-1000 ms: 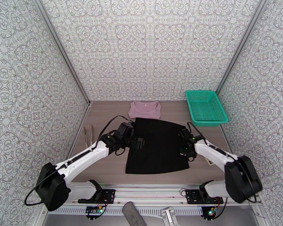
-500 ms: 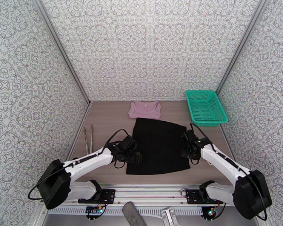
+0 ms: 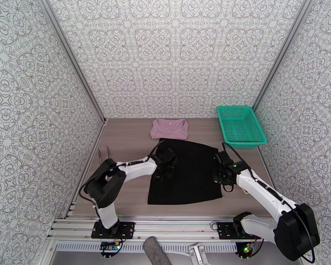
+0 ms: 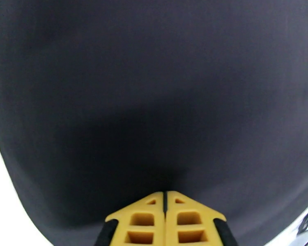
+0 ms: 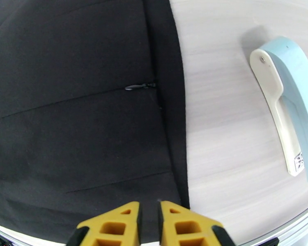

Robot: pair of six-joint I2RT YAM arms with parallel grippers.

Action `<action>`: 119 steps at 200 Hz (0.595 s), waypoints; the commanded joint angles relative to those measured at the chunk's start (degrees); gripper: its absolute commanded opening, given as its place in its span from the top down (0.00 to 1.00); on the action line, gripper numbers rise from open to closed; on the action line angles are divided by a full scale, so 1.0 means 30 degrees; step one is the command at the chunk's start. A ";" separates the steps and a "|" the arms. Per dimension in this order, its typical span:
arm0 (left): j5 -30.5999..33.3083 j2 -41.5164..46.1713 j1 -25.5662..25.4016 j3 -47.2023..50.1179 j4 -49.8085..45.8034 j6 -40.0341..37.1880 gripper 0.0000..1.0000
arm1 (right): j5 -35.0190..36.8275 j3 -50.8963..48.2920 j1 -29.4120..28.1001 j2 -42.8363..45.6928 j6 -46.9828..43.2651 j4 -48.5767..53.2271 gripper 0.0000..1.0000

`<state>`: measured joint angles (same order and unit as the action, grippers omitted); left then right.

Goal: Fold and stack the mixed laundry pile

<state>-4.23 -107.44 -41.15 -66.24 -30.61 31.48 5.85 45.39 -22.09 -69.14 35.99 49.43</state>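
**Wood tabletop: black garment flat, first fold pending**

Black garment (image 3: pixel 185 173) lies spread mid-table, with the pink shirt (image 3: pixel 169 128) at its far edge. Left gripper (image 4: pixel 165 194) is low over the cloth, fingers pressed together and holding nothing. Right gripper (image 5: pixel 149 205) is over the right hem, fingers a slit apart and empty. Looks like pre-fold positioning. The next move needs both to pinch an edge and lift together.

Matt black cloth with a fine, even weave and flat stitched seams on the black garment (image 3: pixel 185 171); soft dusty-pink cloth, equally matt, on the pink shirt (image 3: pixel 169 128). Smooth pale wood-grain with a faint satin sheen across the worktop (image 5: pixel 236 119). Matt yellow moulded plastic on the left tool (image 4: pixel 165 195) and right tool (image 5: pixel 149 206). Teal plastic mesh for the basket (image 3: pixel 240 124); smooth blue-and-cream plastic on the handled utensil (image 5: pixel 291 95).
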 commanded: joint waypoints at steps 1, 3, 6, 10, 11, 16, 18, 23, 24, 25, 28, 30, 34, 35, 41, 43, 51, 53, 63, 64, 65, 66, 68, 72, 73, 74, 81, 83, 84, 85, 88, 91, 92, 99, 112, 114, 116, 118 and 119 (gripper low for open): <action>0.0874 -0.2643 0.1026 -0.1011 -0.0934 -0.1825 1.00 | -0.0462 0.0779 -0.0144 -0.0155 -0.0219 -0.0376 0.82; 0.0902 -0.2769 0.1087 -0.1228 -0.1026 -0.1941 1.00 | -0.0457 0.0779 -0.0139 -0.0155 -0.0197 -0.0388 0.82; 0.0951 -0.2980 0.1176 -0.1540 -0.1187 -0.2116 1.00 | -0.0477 0.0809 -0.0160 -0.0166 -0.0164 -0.0399 0.82; 0.1017 -0.3218 0.1266 -0.1954 -0.1387 -0.2343 1.00 | -0.0484 0.0814 -0.0185 -0.0156 -0.0113 -0.0409 0.82; 0.1023 -0.3273 0.1294 -0.2052 -0.1436 -0.2405 1.00 | -0.0484 0.0812 -0.0191 -0.0155 -0.0107 -0.0416 0.82; 0.1071 -0.3606 0.1411 -0.2584 -0.1709 -0.2674 1.00 | -0.0537 0.0836 -0.0193 -0.0155 -0.0061 -0.0427 0.82; 0.1098 -0.3713 0.1455 -0.2719 -0.1835 -0.2775 1.00 | -0.0549 0.0830 -0.0188 -0.0155 -0.0047 -0.0445 0.82; 0.1207 -0.4011 0.1573 -0.3307 -0.2130 -0.3039 1.00 | -0.0592 0.0841 -0.0180 -0.0155 -0.0021 -0.0470 0.82; 0.1220 -0.4065 0.1594 -0.3417 -0.2189 -0.3061 1.00 | -0.0597 0.0839 -0.0188 -0.0155 -0.0017 -0.0490 0.82; 0.1242 -0.4107 0.1620 -0.3501 -0.2233 -0.3131 1.00 | -0.0614 0.0839 -0.0178 -0.0155 -0.0015 -0.0485 0.82; 0.1308 -0.4268 0.1678 -0.3779 -0.2381 -0.3268 1.00 | -0.0617 0.0842 -0.0194 -0.0155 0.0008 -0.0485 0.82; 0.1377 -0.4361 0.1712 -0.3963 -0.2486 -0.3320 1.00 | -0.0620 0.0846 -0.0181 -0.0155 0.0036 -0.0481 0.82; 0.1455 -0.4541 0.1796 -0.4304 -0.2680 -0.3557 1.00 | -0.0626 0.0879 -0.0195 -0.0129 0.0067 -0.0495 0.82; 0.1476 -0.4579 0.1808 -0.4399 -0.2698 -0.3598 1.00 | -0.0643 0.0888 -0.0196 -0.0113 0.0071 -0.0502 0.82; 0.1599 -0.4803 0.1924 -0.4868 -0.3026 -0.3835 1.00 | -0.0671 0.0894 -0.0181 -0.0111 0.0100 -0.0483 0.82; 0.1633 -0.4891 0.1971 -0.5026 -0.3109 -0.3901 1.00 | -0.0685 0.0874 -0.0193 -0.0100 0.0103 -0.0481 0.82; 0.1694 -0.5068 0.2107 -0.5519 -0.3410 -0.4099 1.00 | -0.0719 0.0907 -0.0179 -0.0068 0.0104 -0.0497 0.82; 0.1686 -0.5081 0.2134 -0.5614 -0.3505 -0.4143 1.00 | -0.0719 0.0921 -0.0170 -0.0067 0.0104 -0.0463 0.82; 0.1752 -0.5003 0.2200 -0.5907 -0.3850 -0.4231 1.00 | -0.0733 0.0972 -0.0209 -0.0018 0.0105 -0.0394 0.82; 0.1757 -0.4971 0.2201 -0.5918 -0.3884 -0.4228 1.00 | -0.0741 0.0993 -0.0203 -0.0013 0.0104 -0.0393 0.82; 0.1774 -0.4941 0.2187 -0.5923 -0.3915 -0.4242 1.00 | -0.0744 0.0989 -0.0214 0.0004 0.0104 -0.0378 0.82; 0.1797 -0.4911 0.2179 -0.5926 -0.3946 -0.4248 1.00 | -0.0746 0.1001 -0.0220 -0.0002 0.0104 -0.0371 0.82; 0.1829 -0.4815 0.2159 -0.5928 -0.4005 -0.4246 1.00 | -0.0769 0.1003 -0.0210 0.0015 0.0104 -0.0350 0.82; 0.1923 -0.4573 0.2126 -0.5888 -0.4097 -0.4212 1.00 | -0.0804 0.1030 -0.0225 0.0063 0.0076 -0.0350 0.82; 0.1959 -0.4507 0.2105 -0.5865 -0.4110 -0.4204 1.00 | -0.0805 0.1036 -0.0225 0.0071 0.0061 -0.0356 0.82; 0.2007 -0.4445 0.2095 -0.5853 -0.4146 -0.4185 1.00 | -0.0806 0.1040 -0.0225 0.0075 0.0053 -0.0345 0.82; 0.2226 -0.3872 0.1951 -0.5693 -0.4400 -0.4067 1.00 | -0.0830 0.1124 -0.0207 0.0122 -0.0005 -0.0312 0.82; 0.2317 -0.3706 0.1927 -0.5635 -0.4478 -0.4025 1.00 | -0.0834 0.1144 -0.0221 0.0156 -0.0055 -0.0307 0.82; 0.2361 -0.3590 0.1903 -0.5606 -0.4549 -0.3993 1.00 | -0.0835 0.1152 -0.0223 0.0162 -0.0064 -0.0306 0.82; 0.2413 -0.3488 0.1876 -0.5592 -0.4614 -0.3948 1.00 | -0.0835 0.1171 -0.0225 0.0179 -0.0068 -0.0320 0.82; 0.2557 -0.3139 0.1791 -0.5520 -0.4766 -0.3854 1.00 | -0.0836 0.1224 -0.0226 0.0194 -0.0112 -0.0314 0.82; 0.2725 -0.2773 0.1703 -0.5456 -0.5016 -0.3751 1.00 | -0.0861 0.1242 -0.0218 0.0218 -0.0169 -0.0313 0.82; 0.2785 -0.2641 0.1660 -0.5429 -0.5082 -0.3724 0.99 | -0.0879 0.1283 -0.0224 0.0224 -0.0206 -0.0314 0.82; 0.3290 -0.1717 0.1377 -0.5295 -0.5715 -0.3452 0.93 | -0.0916 0.1393 -0.0226 0.0204 -0.0351 -0.0352 0.82; 0.4600 0.0224 0.0790 -0.5118 -0.7198 -0.2682 0.82 | -0.1144 0.1622 -0.0217 0.0062 -0.0762 -0.0433 0.82; 0.4815 0.0614 0.0699 -0.5074 -0.7455 -0.2558 0.81 | -0.1226 0.1676 -0.0250 0.0030 -0.0861 -0.0449 0.82; 0.4993 0.0975 0.0610 -0.5041 -0.7695 -0.2380 0.79 | -0.1263 0.1721 -0.0247 -0.0014 -0.0936 -0.0465 0.82; 0.5162 0.1307 0.0537 -0.4989 -0.7916 -0.2204 0.77 | -0.1331 0.1769 -0.0260 -0.0046 -0.1006 -0.0491 0.81; 0.5249 0.1480 0.0490 -0.4961 -0.8041 -0.2131 0.76 | -0.1361 0.1787 -0.0258 -0.0057 -0.1052 -0.0515 0.81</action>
<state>3.27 -114.67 -36.82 -82.04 -43.88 21.69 3.68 47.79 -22.20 -69.41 35.46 48.47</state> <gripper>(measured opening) 0.166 0.181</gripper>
